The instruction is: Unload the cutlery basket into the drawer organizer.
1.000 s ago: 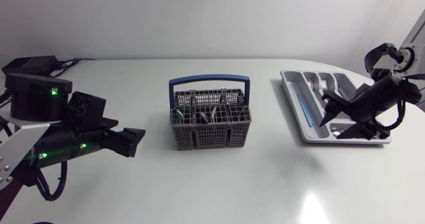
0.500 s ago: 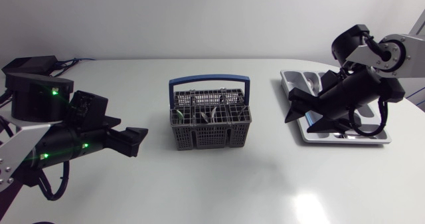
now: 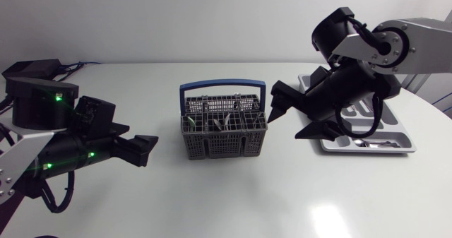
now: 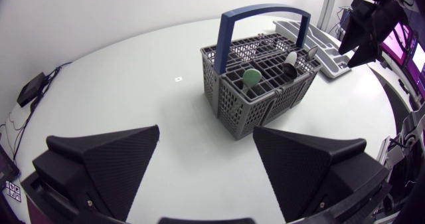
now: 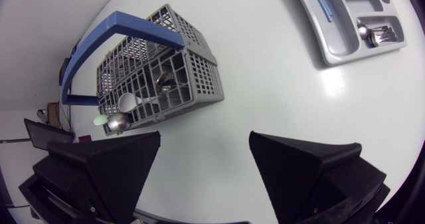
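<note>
Several spoons [image 4: 291, 59] standing in the grey blue-handled mesh cutlery basket [image 3: 224, 145], so right black gripper [image 3: 284, 123] poised empty, fingers apart, just beside it; left black gripper [image 4: 206, 134] likewise spread, parked clear.

Left claw [image 3: 143, 151] spread, right claw [image 3: 293, 118] spread, aloft
</note>
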